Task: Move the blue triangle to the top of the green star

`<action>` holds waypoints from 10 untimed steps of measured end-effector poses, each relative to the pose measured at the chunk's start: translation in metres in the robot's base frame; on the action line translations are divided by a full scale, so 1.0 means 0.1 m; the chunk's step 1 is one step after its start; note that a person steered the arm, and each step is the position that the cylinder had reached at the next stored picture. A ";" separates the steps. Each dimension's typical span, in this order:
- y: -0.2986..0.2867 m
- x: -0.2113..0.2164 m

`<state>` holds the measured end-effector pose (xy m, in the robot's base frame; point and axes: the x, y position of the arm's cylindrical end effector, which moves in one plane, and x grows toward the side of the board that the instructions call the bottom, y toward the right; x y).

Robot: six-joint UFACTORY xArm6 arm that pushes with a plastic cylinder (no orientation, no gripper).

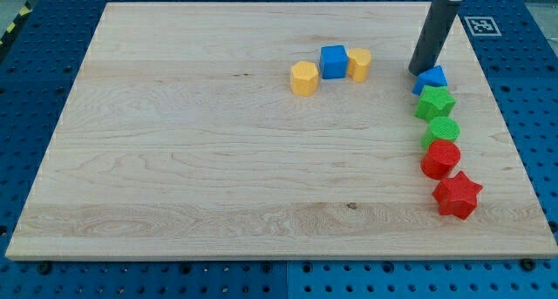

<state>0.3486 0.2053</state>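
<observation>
The blue triangle (432,78) lies near the view's right edge of the wooden board, directly above the green star (434,102) and touching it. My tip (419,71) rests on the board at the triangle's upper left edge, touching or almost touching it. The dark rod rises from there toward the view's top.
Below the green star, a green round block (441,130), a red round block (440,159) and a red star (458,195) form a column. A yellow hexagon (303,78), a blue cube (333,62) and a yellow block (358,64) sit at upper centre. The board's right edge (510,133) is close.
</observation>
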 end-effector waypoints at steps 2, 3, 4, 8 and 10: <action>0.62 -0.23; 0.63 0.15; 0.63 0.38; 0.48 0.42; 0.45 0.45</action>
